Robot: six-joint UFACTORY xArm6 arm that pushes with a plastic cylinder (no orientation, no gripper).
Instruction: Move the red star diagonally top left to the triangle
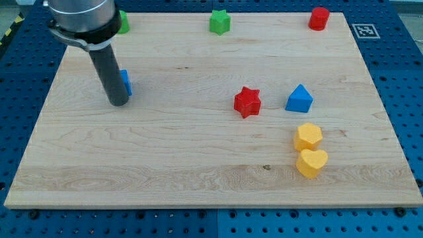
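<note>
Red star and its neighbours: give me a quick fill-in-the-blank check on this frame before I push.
1. The red star sits just to the view's ____ of the blue triangle.
2. My tip is beside a partly hidden block coloured ____.
3. The two ____ blocks, a hexagon and a heart, touch near the view's bottom right.
4. The green star lies along the board's ____ edge.

Missing words: left; blue; yellow; top

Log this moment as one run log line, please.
my tip: beside blue block, far left | red star: untouched, left of blue triangle
</note>
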